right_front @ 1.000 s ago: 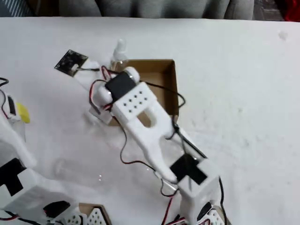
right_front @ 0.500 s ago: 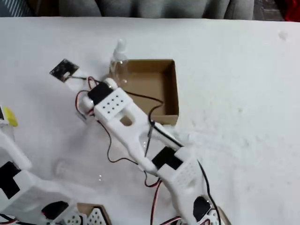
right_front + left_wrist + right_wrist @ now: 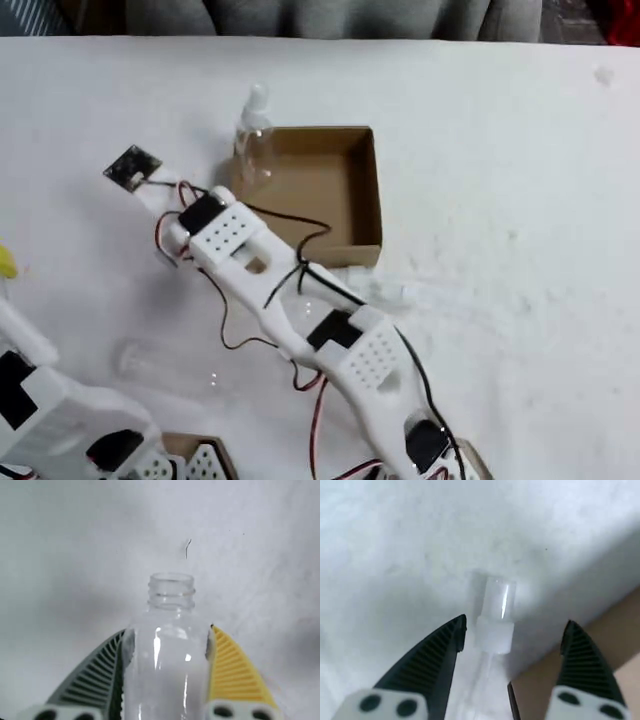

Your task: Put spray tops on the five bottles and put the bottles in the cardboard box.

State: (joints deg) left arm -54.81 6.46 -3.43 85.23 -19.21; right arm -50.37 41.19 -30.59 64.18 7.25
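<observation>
A clear bottle (image 3: 167, 665) with an open threaded neck and no top stands between the grey and yellow fingers of my left gripper (image 3: 167, 630), which is shut on it. My right gripper (image 3: 516, 622) is open, its black fingers on either side of a clear spray top (image 3: 495, 617) lying on the white table beside a brown cardboard surface (image 3: 540, 676). In the high view the right arm (image 3: 260, 270) stretches left of the cardboard box (image 3: 365, 195). A bottle with a spray top (image 3: 254, 135) stands at the box's far left corner.
Another clear bottle (image 3: 150, 358) lies faintly visible on the table near the left arm's base (image 3: 60, 420). A small clear part (image 3: 415, 294) lies just in front of the box. Loose red and black wires hang along the right arm.
The right arm has swung left, away from above the box. The left gripper's yellow finger has slid toward the left edge of the high view.
</observation>
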